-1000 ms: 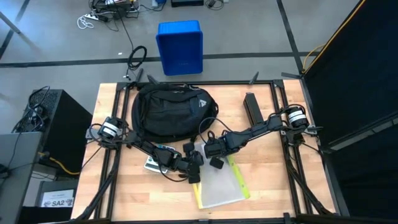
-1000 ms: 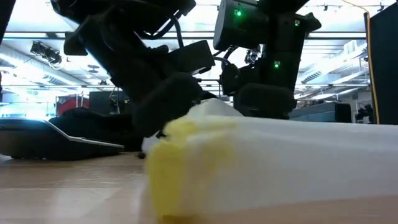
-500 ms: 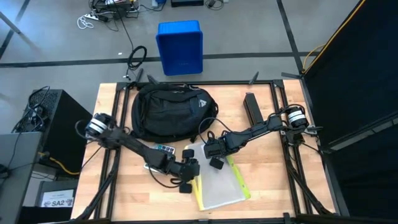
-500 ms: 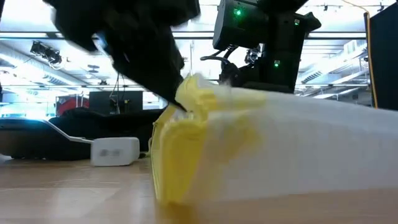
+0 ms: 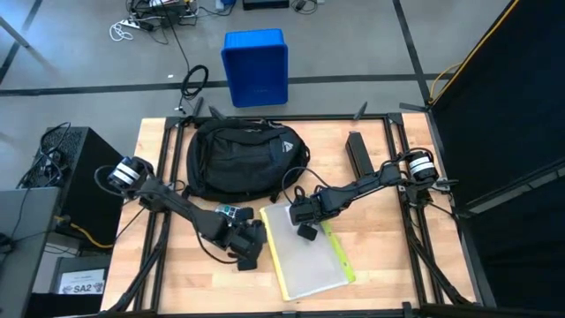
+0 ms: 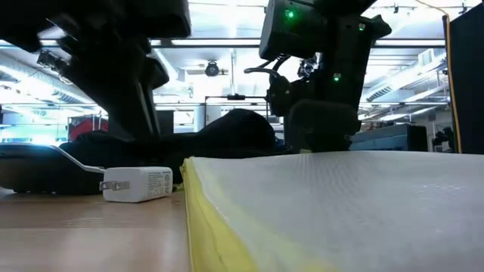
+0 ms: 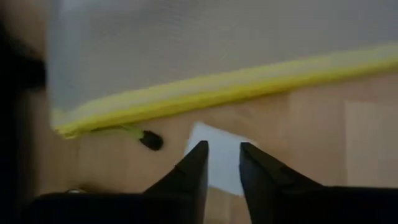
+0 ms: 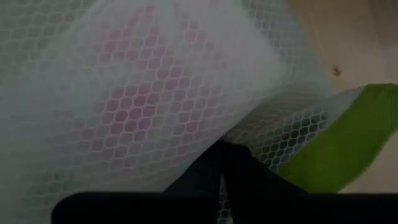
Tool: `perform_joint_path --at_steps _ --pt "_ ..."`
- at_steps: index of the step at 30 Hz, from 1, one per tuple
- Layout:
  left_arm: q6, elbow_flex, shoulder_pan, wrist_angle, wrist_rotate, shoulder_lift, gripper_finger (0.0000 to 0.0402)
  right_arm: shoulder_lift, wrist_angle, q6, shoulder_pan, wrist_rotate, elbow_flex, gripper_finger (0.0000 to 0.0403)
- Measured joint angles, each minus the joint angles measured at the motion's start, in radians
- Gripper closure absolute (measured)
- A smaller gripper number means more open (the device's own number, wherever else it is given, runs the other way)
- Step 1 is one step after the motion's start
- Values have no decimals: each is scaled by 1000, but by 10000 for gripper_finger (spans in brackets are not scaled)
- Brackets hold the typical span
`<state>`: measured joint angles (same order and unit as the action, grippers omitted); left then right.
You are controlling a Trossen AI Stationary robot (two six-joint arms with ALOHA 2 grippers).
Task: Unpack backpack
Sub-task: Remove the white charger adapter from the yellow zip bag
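Mesh pouch and white charger out, lying in front of backpack. Left gripper slightly open, empty, over charger. Right gripper closed, resting on pouch. Backpack contents unseen.

Left gripper off flattened mesh pouch.

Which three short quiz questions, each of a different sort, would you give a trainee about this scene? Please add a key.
1. True or false: the backpack lies on the table.
2. Which edge colours has the mesh pouch? A) red and blue B) yellow and green C) black and white
3. Fill in: the small white object near the left gripper is a ____.

Key:
1. True.
2. B; the right gripper rests at its top end, fingers together.
3. Charger; the gripper's fingers are slightly apart above it.
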<state>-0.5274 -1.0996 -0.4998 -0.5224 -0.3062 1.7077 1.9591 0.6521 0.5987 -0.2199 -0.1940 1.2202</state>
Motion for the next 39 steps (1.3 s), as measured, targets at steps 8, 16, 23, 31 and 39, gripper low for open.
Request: perform_joint_path --at_steps 8,16,23,31,39 --pt "-32 0 31 10 23 47 227 0 -14 -5 -1 1 1 403" --pt "146 0 36 -38 69 47 186 0 -19 -7 -5 -1 0 403" --pt "240 -2 37 -19 84 81 193 0 -26 -8 -5 0 1 403" --pt "301 0 53 16 120 125 211 0 -34 -8 -6 -2 1 403" --pt "330 0 55 19 125 126 281 0 -52 -18 -6 -2 1 403"
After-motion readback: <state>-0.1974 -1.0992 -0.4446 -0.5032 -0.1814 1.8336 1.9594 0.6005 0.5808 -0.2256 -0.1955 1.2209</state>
